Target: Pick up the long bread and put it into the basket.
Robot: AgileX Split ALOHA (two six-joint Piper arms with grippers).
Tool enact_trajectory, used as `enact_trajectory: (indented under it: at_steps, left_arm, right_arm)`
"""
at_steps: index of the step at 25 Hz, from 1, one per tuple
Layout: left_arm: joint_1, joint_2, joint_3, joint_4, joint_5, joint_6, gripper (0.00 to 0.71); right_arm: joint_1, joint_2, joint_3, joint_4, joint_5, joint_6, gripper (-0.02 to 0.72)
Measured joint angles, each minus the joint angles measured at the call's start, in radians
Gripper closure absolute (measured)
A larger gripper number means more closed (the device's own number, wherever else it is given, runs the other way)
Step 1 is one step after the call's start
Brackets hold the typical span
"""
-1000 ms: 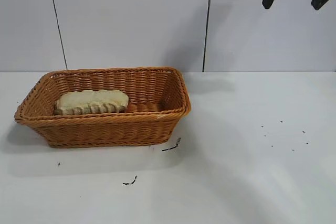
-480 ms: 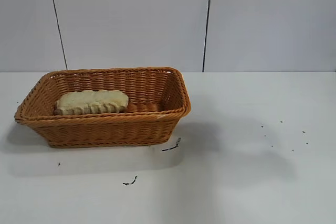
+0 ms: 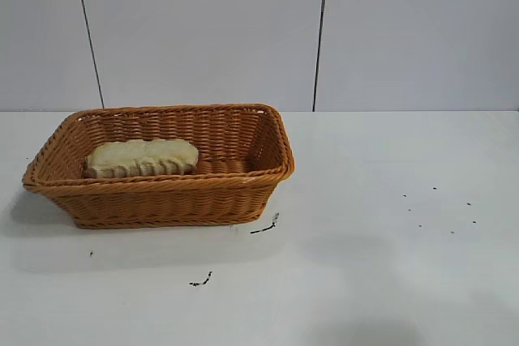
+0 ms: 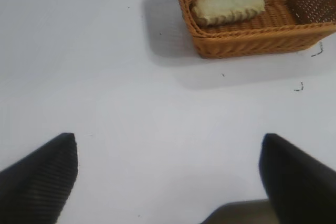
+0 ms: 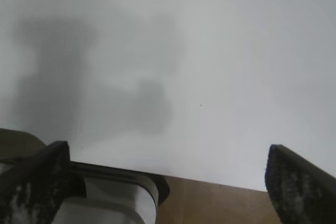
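A: The table [image 3: 389,200] is taken first: one white surface, and everything else is placed from the basket [image 3: 162,200]. One basket is counted, set toward the left arm's side, its long side turned to the outside camera

B: And the long bread [image 3: 142,157]? One loaf is counted, and it is found inside the basket, lying flat on the floor at the end farther from the open table, its long axis run along the basket's long side

A: So the placing is judged done; nothing is left on the table to be fetched, only a few dark specks near the basket's front corner

B: The left gripper [image 4: 168,177] is seen in its own wrist view, fingers spread wide, nothing between them, held well back from the basket over bare table. The loaf is seen ahead of it and off to one side

A: The right gripper [image 5: 168,182] is likewise spread wide and empty, over bare table near the edge; neither basket nor loaf is caught in its view

B: Neither arm is shown in the outside view. The left is judged the nearer to the basket, should the loaf need touching again; no such need is apparent
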Motion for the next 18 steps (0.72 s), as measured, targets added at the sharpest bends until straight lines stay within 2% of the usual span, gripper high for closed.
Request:
enact_trajectory:
  at_steps: [5,18]
  left_arm:
    - [0.0,0.0,0.0,0.0,0.0,0.0,0.018]
    - [0.0,0.0,0.0,0.0,0.0,0.0,0.018]
  right_arm:
    - [0.0,-0.164,0.005,0.0,-0.001,0.0,0.014]
    - [0.0,-0.172,0.005,0.0,-0.001,0.003,0.014]
